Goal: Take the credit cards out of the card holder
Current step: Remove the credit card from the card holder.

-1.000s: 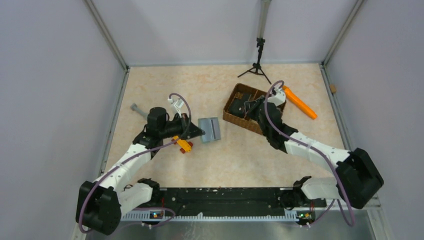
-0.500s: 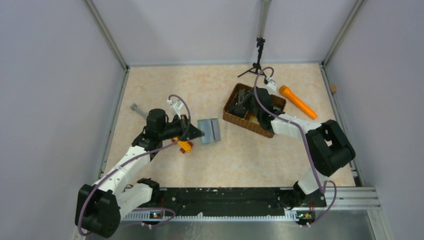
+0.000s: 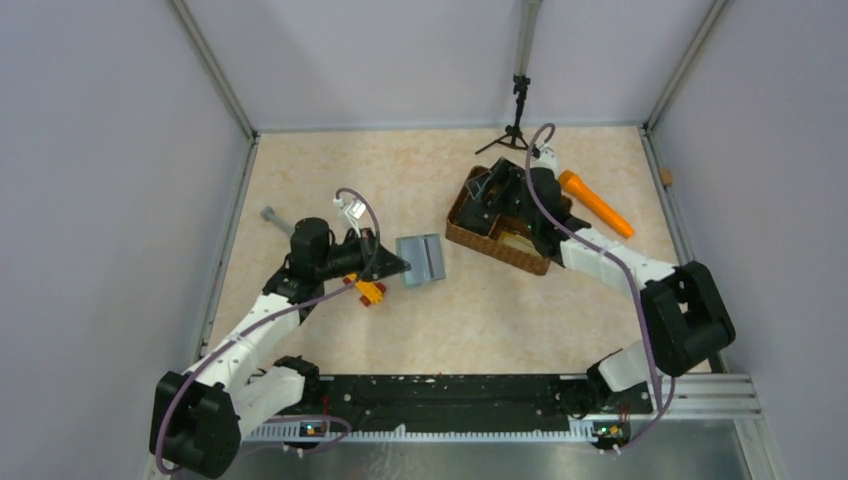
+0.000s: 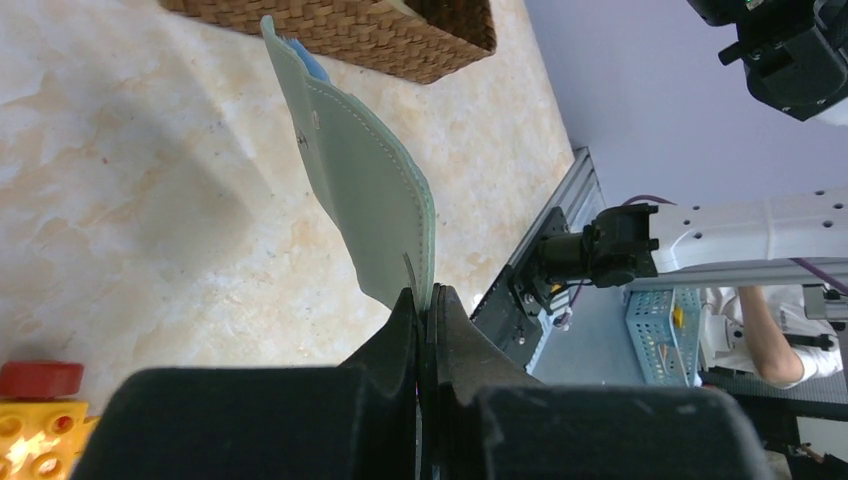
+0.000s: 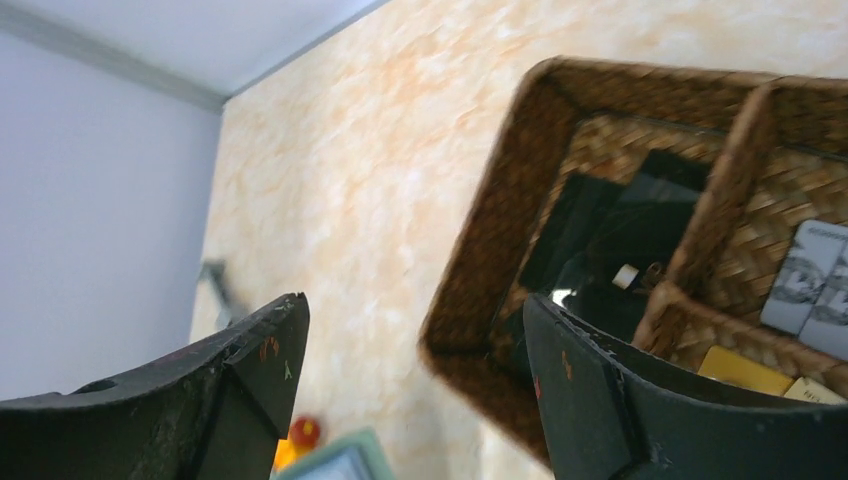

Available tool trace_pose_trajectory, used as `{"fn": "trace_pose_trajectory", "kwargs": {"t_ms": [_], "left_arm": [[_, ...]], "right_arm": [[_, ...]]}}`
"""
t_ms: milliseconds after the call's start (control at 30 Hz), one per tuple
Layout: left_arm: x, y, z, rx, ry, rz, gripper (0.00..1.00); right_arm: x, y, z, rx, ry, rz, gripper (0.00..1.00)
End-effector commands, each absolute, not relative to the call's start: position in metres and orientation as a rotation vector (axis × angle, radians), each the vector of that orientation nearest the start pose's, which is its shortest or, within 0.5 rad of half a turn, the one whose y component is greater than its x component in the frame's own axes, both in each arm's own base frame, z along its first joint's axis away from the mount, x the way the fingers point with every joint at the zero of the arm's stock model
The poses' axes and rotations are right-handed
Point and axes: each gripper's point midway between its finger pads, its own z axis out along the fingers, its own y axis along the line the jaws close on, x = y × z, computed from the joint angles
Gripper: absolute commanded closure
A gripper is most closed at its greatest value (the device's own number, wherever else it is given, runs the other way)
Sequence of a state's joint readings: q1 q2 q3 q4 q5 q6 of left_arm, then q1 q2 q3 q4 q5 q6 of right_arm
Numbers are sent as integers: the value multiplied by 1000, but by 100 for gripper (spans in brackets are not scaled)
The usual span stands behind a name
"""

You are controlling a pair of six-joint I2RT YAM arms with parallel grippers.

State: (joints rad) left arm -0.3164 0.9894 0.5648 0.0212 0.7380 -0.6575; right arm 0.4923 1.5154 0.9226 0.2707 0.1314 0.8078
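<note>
The sage-green card holder [image 3: 420, 260] is held half open above the table, left of the basket. My left gripper [image 3: 403, 268] is shut on its near flap, seen edge-on in the left wrist view as the card holder [image 4: 365, 185] pinched by the left gripper [image 4: 425, 300]. A blue edge [image 4: 308, 62] shows at the holder's far end. My right gripper [image 3: 487, 195] hangs open and empty over the basket's left end; in its own view the right gripper [image 5: 415, 320] holds nothing. A grey printed card [image 5: 815, 275] and a yellow card [image 5: 745, 370] lie in separate basket compartments.
The brown woven divided basket [image 3: 470, 237] also holds dark objects [image 5: 610, 240]. An orange tool [image 3: 595, 203] lies right of it, a tripod [image 3: 517, 125] stands behind. A yellow and red toy [image 3: 368, 290] sits under the left arm, a grey tool [image 3: 275, 218] lies further left.
My right gripper has opened from shut and its arm has shifted a little over the basket. The left arm and the card holder have stayed put.
</note>
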Motion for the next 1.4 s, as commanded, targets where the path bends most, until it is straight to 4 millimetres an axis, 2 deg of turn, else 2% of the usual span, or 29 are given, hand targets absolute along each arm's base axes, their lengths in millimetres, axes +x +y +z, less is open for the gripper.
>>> {"fn": "trace_pose_trajectory", "kwargs": {"t_ms": [0,67,100,300,467,600,867,1100,1133,1200,1233,1267,1367], "left_arm": [[219,-226,225,271,1915,-1439,99],[215,-227,234,290,1877,-1471,99],[212,-228,238,300,1860,-1484,98],[202,-232,263,313,1778,-1595,98],[192,-234,288,324,1673,-1708,98],[182,-234,304,329,1612,-1792,98],[164,-236,333,369,1513,-1903,99],[148,-248,343,458,1484,-1953,99],[147,-249,343,466,1482,-1953,99],[146,-250,344,475,1475,-1951,99],[147,-250,344,476,1473,-1947,99],[148,-250,344,475,1475,-1941,99],[152,-252,339,457,1494,-1924,98]], "right_arm": [[367,247,209,110,1948,910,20],[345,251,210,30,1971,970,8],[333,251,215,0,1955,1003,6],[277,252,231,-146,1887,1178,5],[243,256,246,-237,1820,1323,4],[227,255,256,-247,1766,1395,4],[214,258,273,-243,1687,1518,4],[189,260,311,-243,1525,1754,3],[187,260,315,-247,1507,1776,5],[181,259,322,-260,1471,1808,20],[180,258,325,-257,1462,1815,29],[179,257,326,-255,1458,1818,42],[179,256,324,-239,1469,1809,68]]}}
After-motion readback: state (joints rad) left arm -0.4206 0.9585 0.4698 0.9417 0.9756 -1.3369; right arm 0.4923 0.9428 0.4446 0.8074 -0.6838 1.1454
